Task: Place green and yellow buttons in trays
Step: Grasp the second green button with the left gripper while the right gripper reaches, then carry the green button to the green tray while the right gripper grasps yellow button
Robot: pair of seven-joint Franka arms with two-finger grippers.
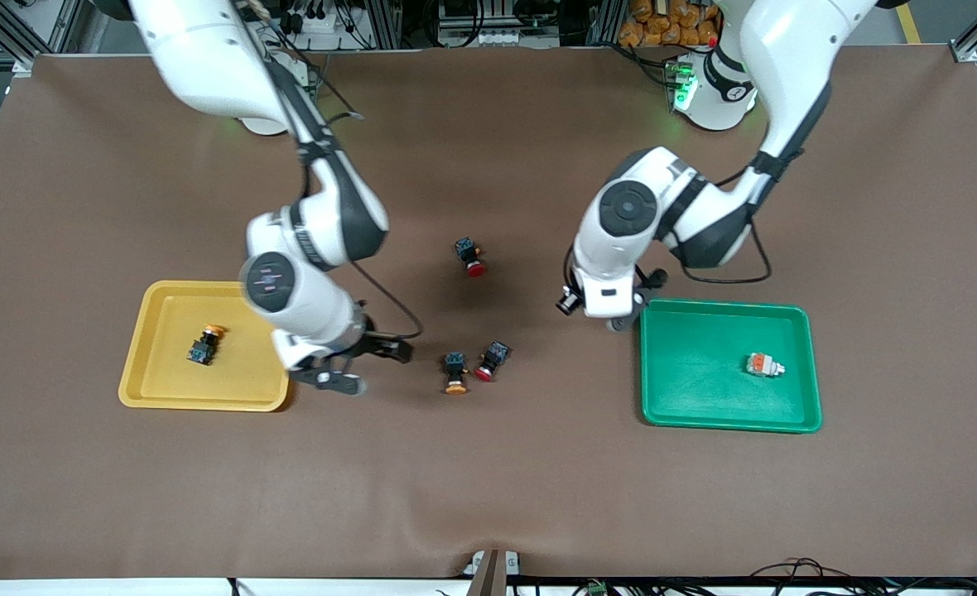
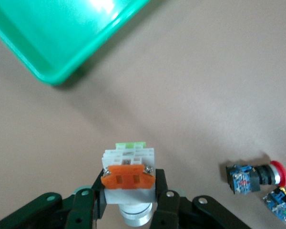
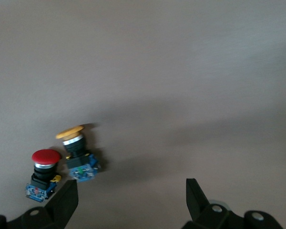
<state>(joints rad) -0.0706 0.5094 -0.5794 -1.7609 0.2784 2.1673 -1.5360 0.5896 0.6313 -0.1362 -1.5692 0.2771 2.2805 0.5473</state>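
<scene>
Two trays: yellow tray (image 1: 157,389) holds one yellow button (image 1: 205,343); green tray (image 1: 704,406) holds one grey button (image 1: 764,365); a second yellow button (image 1: 455,373) and two red buttons (image 1: 491,361) lie between the trays; left gripper (image 2: 129,200) clamps another grey button (image 2: 128,179) beside the green tray; right gripper (image 3: 131,195) gapes wide just beside the yellow tray.

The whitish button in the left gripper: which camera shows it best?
The left wrist view: the whitish button, with its orange block, sits clamped in the left gripper. The front view hides it under the arm; the right wrist view misses it.

even overhead light; soft shadows
</scene>
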